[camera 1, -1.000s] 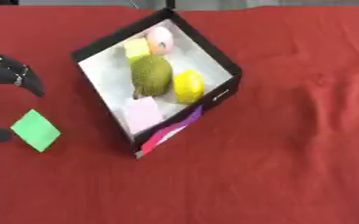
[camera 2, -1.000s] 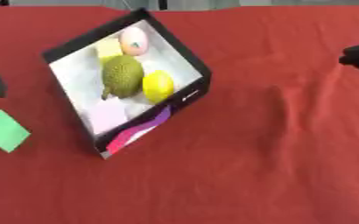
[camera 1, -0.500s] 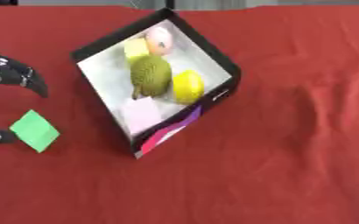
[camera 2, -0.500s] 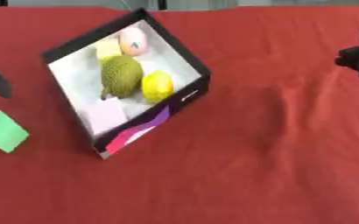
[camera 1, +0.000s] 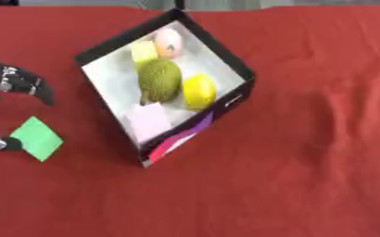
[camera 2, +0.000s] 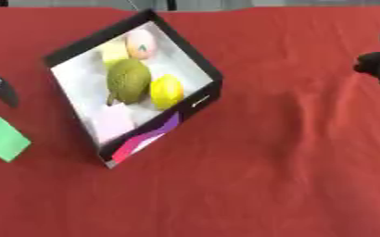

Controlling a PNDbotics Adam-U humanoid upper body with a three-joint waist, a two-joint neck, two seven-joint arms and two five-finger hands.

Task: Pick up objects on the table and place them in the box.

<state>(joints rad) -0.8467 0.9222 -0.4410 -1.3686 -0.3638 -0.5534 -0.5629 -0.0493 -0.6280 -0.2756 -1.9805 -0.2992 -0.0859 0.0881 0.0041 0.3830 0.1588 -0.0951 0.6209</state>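
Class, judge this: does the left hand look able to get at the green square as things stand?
Probably yes. The left hand hangs just above the green square, which lies flat on the red cloth, nothing between them; the box stands apart.

Wide open red counter (camera 1: 307, 176) across the right and near side, the black box (camera 1: 240, 76) standing as the one big obstacle left of centre, and only a narrow lane at far left where the left hand (camera 1: 15, 83) hangs over the green square (camera 1: 37, 138).
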